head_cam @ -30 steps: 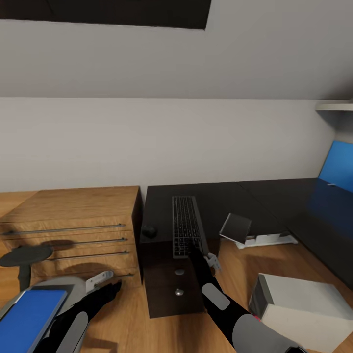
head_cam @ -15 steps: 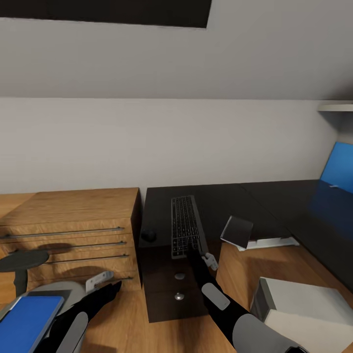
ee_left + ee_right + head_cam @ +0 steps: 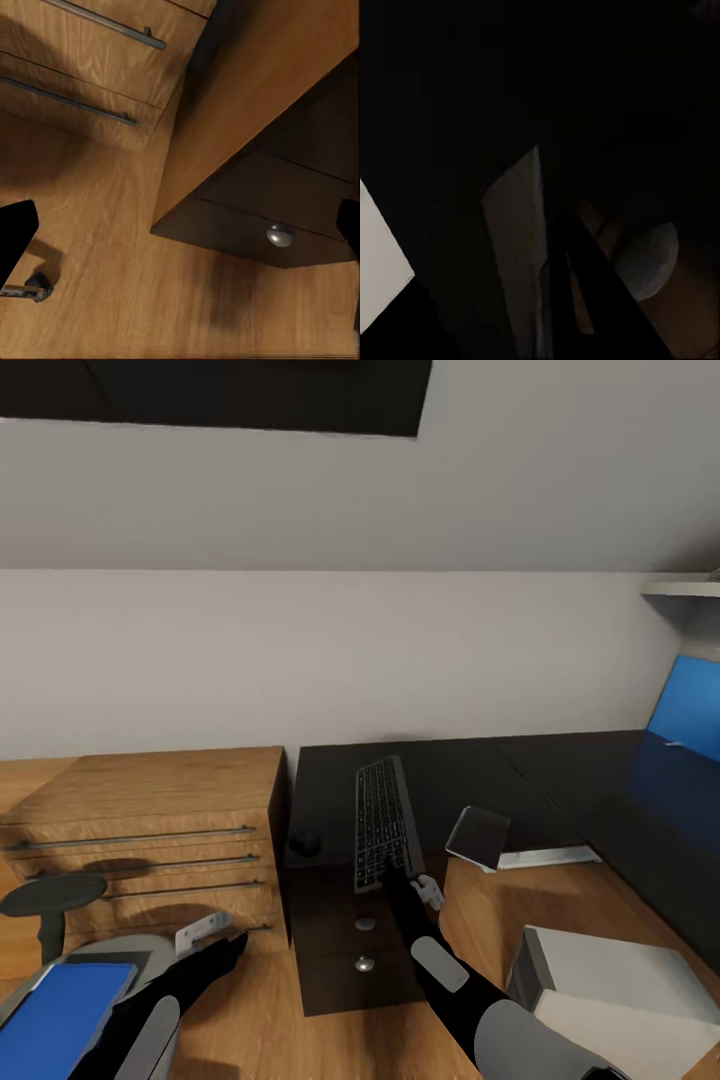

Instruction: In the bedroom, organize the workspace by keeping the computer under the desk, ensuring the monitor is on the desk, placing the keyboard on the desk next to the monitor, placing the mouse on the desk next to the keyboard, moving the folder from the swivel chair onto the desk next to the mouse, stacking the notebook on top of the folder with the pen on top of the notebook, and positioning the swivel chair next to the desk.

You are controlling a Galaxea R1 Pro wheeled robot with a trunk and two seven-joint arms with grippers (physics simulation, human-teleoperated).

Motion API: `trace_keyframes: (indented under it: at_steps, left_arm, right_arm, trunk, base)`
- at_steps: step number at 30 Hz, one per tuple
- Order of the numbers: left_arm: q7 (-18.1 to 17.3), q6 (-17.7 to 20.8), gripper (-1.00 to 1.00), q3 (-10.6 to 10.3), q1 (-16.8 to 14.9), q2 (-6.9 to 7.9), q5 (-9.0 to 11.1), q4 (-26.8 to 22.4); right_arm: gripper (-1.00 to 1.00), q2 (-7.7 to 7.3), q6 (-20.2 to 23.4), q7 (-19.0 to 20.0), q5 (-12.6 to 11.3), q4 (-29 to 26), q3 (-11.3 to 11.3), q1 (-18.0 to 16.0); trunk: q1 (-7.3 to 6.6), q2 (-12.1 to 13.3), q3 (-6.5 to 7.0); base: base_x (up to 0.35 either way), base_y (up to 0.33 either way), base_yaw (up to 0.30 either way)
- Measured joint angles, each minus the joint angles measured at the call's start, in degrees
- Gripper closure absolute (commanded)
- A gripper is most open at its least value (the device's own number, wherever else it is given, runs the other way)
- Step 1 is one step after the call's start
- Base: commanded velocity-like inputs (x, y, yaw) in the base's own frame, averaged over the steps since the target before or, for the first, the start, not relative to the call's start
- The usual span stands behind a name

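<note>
A: Pale grey wall and sloped ceiling are filling the far side; wood floor [image 3: 255,1000] is running underneath. Black desk [image 3: 450,770] is sitting right of a light wooden dresser [image 3: 150,800].

B: Keyboard?

A: The keyboard [image 3: 380,830] is held up lengthwise over the desk, near end sticking out past the desk's near edge. The right gripper [image 3: 395,878] is holding it at that near end. Its wrist camera is dark.

B: Mouse, others?

A: The mouse [image 3: 305,842] is resting on the desk just left of the keyboard. The notebook [image 3: 478,834] is lying tilted at the desk's near edge, right of the keyboard. The computer [image 3: 610,985] is lying on the floor, near right. The folder [image 3: 60,1015] is sitting on the swivel chair [image 3: 125,950], near left.

B: Left arm?

A: The left gripper [image 3: 235,945] is hovering low over the floor near the desk's drawer unit [image 3: 255,225]. Fingers are spread, holding nothing.
</note>
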Motion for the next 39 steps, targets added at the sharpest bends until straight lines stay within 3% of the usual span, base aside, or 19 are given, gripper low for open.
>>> trace_keyframes:
  at_steps: [4,11,12,14,18,20,23,33,34,36,39]
  left_arm:
    - [0.03,-0.01,-1.00,0.00,0.01,0.00,-0.07,0.00]
    - [0.08,-0.01,-1.00,0.00,0.03,0.00,-0.05,-0.01]
    - [0.09,0.00,-1.00,0.00,0.02,0.00,-0.02,-0.01]
    - [0.09,0.00,-1.00,0.00,0.03,0.00,0.00,-0.03]
    - [0.09,-0.01,-1.00,-0.06,0.02,0.01,0.01,-0.07]
    - [0.09,-0.01,-1.00,-0.08,0.02,0.01,0.01,-0.08]
    - [0.09,-0.01,-1.00,-0.09,0.02,-0.02,0.01,-0.08]
    - [0.14,-0.01,-1.00,-0.09,0.02,-0.06,-0.01,-0.08]
    - [0.17,-0.01,-1.00,-0.26,0.06,-0.08,-0.06,-0.08]
    - [0.17,-0.01,-1.00,-0.73,0.04,-0.08,-0.07,-0.08]
    - [1.94,-0.06,-1.00,-1.30,0.05,-0.08,-0.04,-0.08]
  right_arm:
    - [1.00,-0.50,0.15,0.00,-0.33,-2.12,-0.12,0.40]
    - [1.00,-3.31,0.23,-1.40,-0.24,-14.78,0.07,6.00]
    - [1.00,-5.00,0.45,-3.64,-0.69,-20.03,0.02,7.90]
    - [1.00,-6.58,0.53,-5.32,-0.54,-24.56,0.09,9.49]
    - [1.00,-11.39,1.30,-7.15,-0.56,-35.93,0.11,13.85]
    - [1.00,-13.31,1.92,-7.67,-0.93,-39.60,0.11,15.08]
    - [1.00,-15.04,2.97,-9.03,-2.96,-41.86,0.08,15.84]
    - [1.00,-15.54,4.18,-9.56,-3.87,-42.57,0.11,16.05]
    - [1.00,-15.59,4.32,-9.63,-5.28,-42.53,0.06,16.05]
    - [1.00,-15.60,4.36,-9.63,-5.58,-42.51,0.06,16.05]
    - [1.00,-15.60,4.42,-9.64,-5.80,-42.47,-0.01,16.05]
  trunk:
    - [-0.88,1.60,0.71]
    - [-2.42,4.41,1.97]
    - [-2.64,4.81,2.15]
    - [-3.08,5.62,2.51]
    - [-3.95,7.22,3.23]
    - [-4.39,8.02,3.59]
    - [-5.05,9.23,4.12]
    - [-7.25,13.24,5.92]
    - [-7.47,13.64,6.10]
    - [-7.91,14.45,6.46]
    - [-8.57,15.65,7.00]
  base:
    - [-0.276,-0.183,0.000]
    - [-0.276,-0.206,0.000]
    - [-0.275,-0.208,0.000]
    - [-0.275,-0.208,0.000]
    - [-0.275,-0.208,0.000]
    - [-0.275,-0.209,0.000]
    - [-0.275,-0.209,0.000]
    - [-0.273,-0.214,0.000]
    - [-0.261,-0.243,0.000]
    - [-0.260,-0.245,0.000]
    - [-0.260,-0.245,0.000]
